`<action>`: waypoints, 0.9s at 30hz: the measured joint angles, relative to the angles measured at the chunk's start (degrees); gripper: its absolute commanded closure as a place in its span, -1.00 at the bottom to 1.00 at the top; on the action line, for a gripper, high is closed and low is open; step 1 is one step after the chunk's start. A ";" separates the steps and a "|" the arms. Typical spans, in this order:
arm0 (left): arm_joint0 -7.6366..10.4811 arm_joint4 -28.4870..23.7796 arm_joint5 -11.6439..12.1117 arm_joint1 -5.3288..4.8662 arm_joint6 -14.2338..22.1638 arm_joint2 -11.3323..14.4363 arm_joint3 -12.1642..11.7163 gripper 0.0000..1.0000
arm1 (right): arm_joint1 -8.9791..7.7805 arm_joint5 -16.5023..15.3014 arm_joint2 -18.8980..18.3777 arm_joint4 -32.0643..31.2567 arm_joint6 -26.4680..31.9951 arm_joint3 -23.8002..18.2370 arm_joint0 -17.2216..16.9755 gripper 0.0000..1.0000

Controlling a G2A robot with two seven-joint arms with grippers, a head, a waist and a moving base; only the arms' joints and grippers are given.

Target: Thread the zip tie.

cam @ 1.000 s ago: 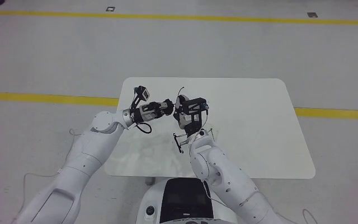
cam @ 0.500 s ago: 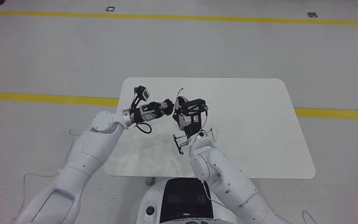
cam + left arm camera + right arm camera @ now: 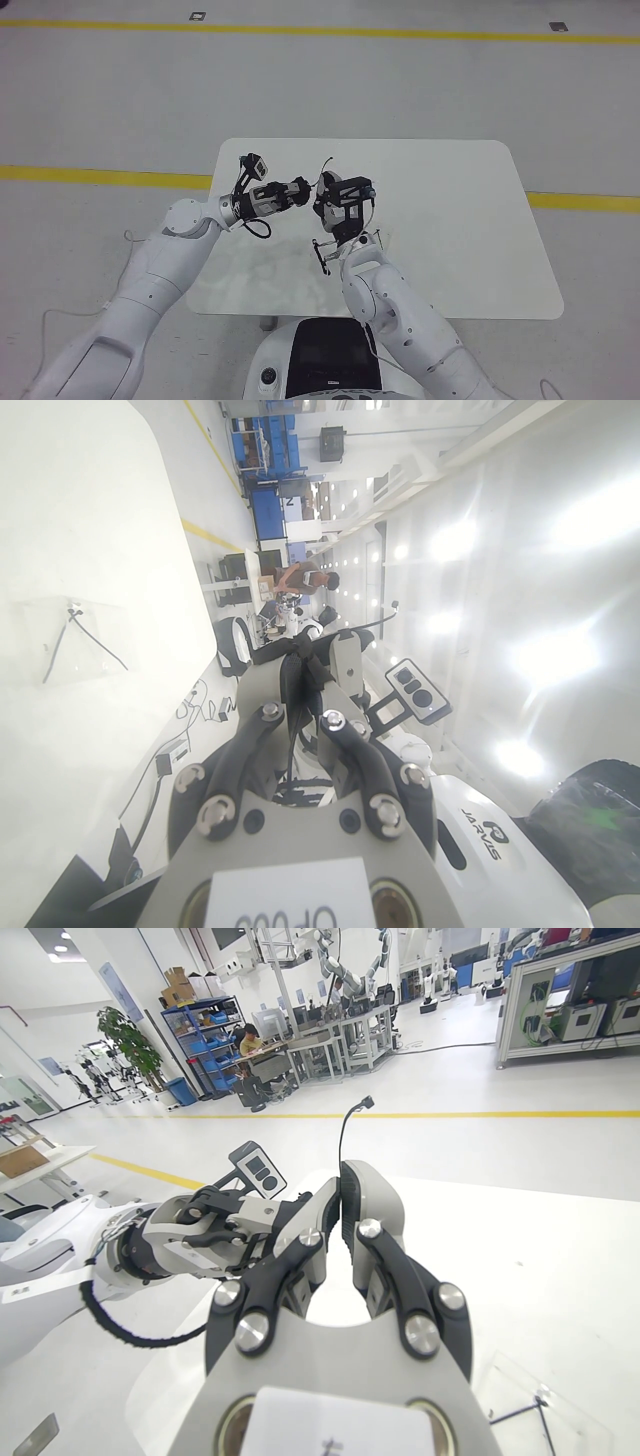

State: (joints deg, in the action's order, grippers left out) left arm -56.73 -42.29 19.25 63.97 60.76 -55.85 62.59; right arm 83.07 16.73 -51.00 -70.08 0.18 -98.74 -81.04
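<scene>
Table (image 3: 450, 200): your big white surface. Both arms meet above its left-centre, nearer the far edge than the robot's side.

Left tool (image 3: 304, 190): coming in from the left and lying roughly level above the table, its tip right up against the right tool. From its own wrist camera it looks pressed together at the tip. Something dark sits there, but you can't tell what it is or whether it is gripped.

Right tool (image 3: 341, 1184): raised off the table and pointing away from the robot, tip to tip with the left one. Its two ribbed pads are squeezed flat together, and there is your strap, pinched right between them.

Clear sheet (image 3: 107, 620): lying flat on the table just on the robot's side of the two tools, below the right wrist.

Zip tie (image 3: 342, 1143): thin and black, clamped in the right tool. It stands straight up out of the pads, then bends over towards the far side. Its small square head is at the very top, free in the air and touching nothing.

Spare ties (image 3: 56, 650): a couple of thin black straps on the clear sheet, joined at one end and splayed apart at the other.
</scene>
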 measured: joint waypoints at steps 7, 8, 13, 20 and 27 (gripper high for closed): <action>0.00 0.00 0.00 0.00 0.00 0.00 0.00 1.00 | 0.27 -2.17 0.16 0.97 0.68 0.52 0.01 1.00; 0.00 0.00 0.00 0.00 0.00 0.00 0.00 1.00 | 0.33 -2.31 0.21 0.91 0.80 0.71 0.08 1.00; 0.00 0.00 0.00 0.00 0.00 0.00 0.00 1.00 | 0.54 -2.28 0.12 0.71 1.07 1.17 0.28 1.00; 0.00 0.00 0.00 0.00 0.00 0.00 0.00 1.00 | 0.71 -2.38 -0.41 0.51 1.13 1.14 -0.05 1.00; 0.00 0.00 0.00 0.00 0.00 0.00 0.00 1.00 | 0.82 -2.57 -1.04 0.76 1.17 0.72 -0.69 0.02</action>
State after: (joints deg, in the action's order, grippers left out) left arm -56.73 -42.29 19.25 63.97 60.76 -55.85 62.59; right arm 83.89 14.17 -52.03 -69.32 1.35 -98.02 -81.73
